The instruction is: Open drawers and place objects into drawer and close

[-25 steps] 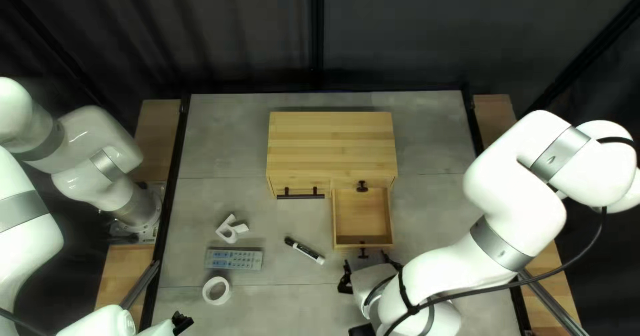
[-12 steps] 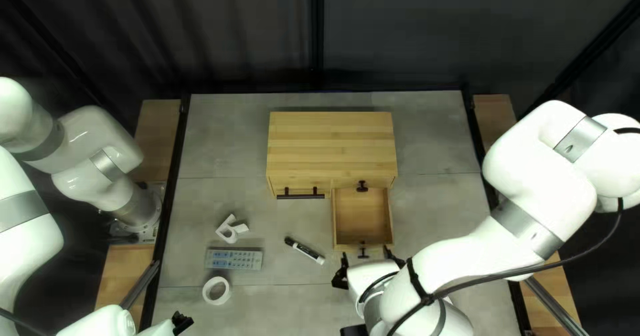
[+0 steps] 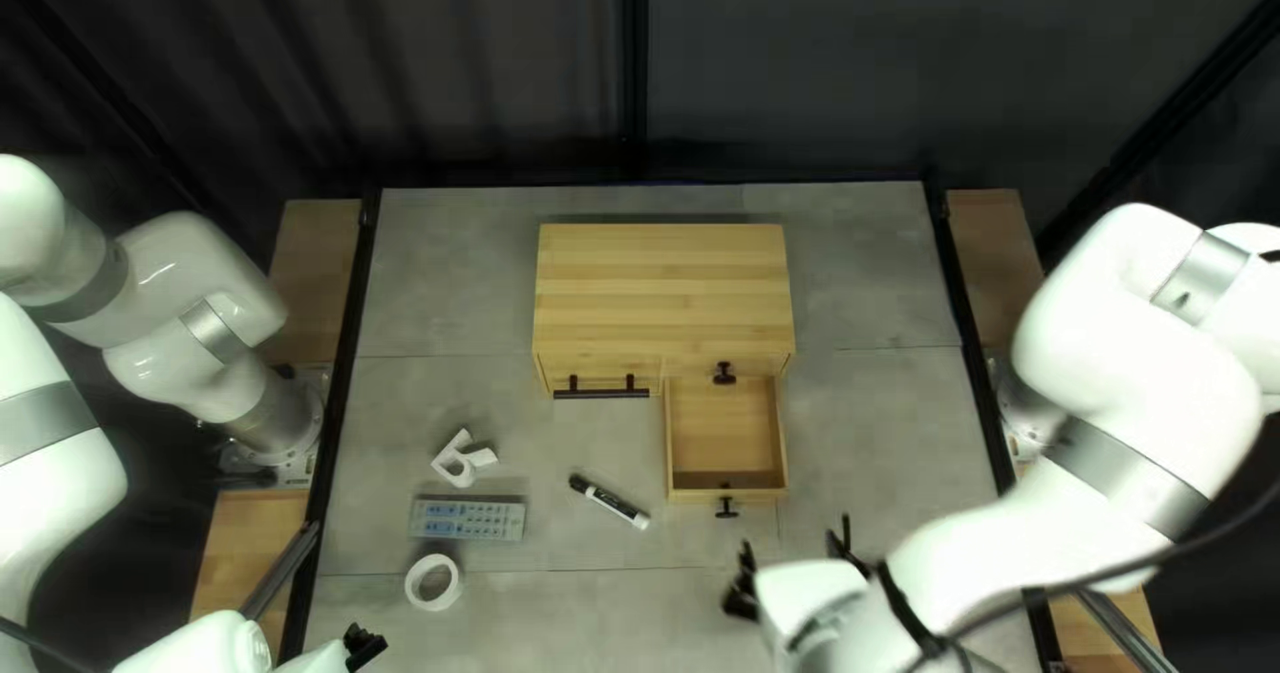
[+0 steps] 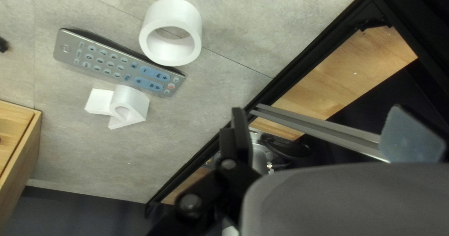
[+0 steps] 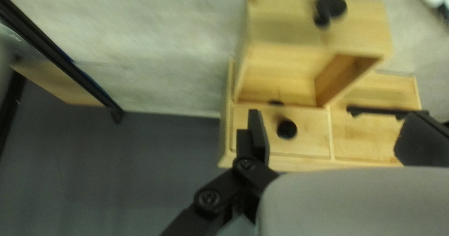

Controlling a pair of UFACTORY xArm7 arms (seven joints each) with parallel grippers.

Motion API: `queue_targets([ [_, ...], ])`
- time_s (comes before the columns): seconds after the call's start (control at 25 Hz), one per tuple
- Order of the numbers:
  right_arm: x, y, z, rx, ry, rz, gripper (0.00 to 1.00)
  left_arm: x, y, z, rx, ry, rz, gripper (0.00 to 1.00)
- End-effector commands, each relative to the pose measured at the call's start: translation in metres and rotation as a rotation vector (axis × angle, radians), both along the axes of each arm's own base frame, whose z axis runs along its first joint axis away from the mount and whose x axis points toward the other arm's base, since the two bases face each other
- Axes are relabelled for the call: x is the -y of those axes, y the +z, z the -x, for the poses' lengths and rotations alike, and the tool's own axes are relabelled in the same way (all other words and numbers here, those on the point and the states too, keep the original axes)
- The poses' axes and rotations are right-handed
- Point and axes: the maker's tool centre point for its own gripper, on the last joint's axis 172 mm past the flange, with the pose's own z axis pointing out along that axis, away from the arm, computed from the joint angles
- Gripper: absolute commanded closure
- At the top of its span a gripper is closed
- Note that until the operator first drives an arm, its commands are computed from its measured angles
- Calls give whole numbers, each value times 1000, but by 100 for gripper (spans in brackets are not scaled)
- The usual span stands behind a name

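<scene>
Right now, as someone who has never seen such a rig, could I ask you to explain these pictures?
The machine is two white jointed robot arms, a left arm and a right arm, at a grey table. The top left view looks down from above the near edge; each wrist view looks along that arm's own gripper.

A pale wooden cabinet stands on the table, with one small, empty drawer pulled out. Nearby lie a black-and-white marker pen, a grey remote control with blue buttons, a thick white ring and a small white angular piece with a round hole.

The left gripper and right gripper are both open, holding nothing.
</scene>
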Motion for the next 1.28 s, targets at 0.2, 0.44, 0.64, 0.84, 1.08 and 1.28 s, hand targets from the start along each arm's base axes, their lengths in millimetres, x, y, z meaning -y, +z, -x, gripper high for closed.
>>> queue_targets([
  [0.2,-38,-15,39,-63,-6,-38,0,0,0,0,0,0,0,0],
  [0.44,-38,-15,39,-63,-6,-38,0,0,0,0,0,0,0,0],
  [0.64,-38,-15,39,-63,-6,-38,0,0,0,0,0,0,0,0],
  [0.84,-37,-18,37,-51,22,-19,0,0,0,0,0,0,0,0],
  [1.08,-66,-31,56,-101,57,-145,0,0,0,0,0,0,0,0],
  [1.28,-78,-51,85,-144,93,-282,0,0,0,0,0,0,0,0],
])
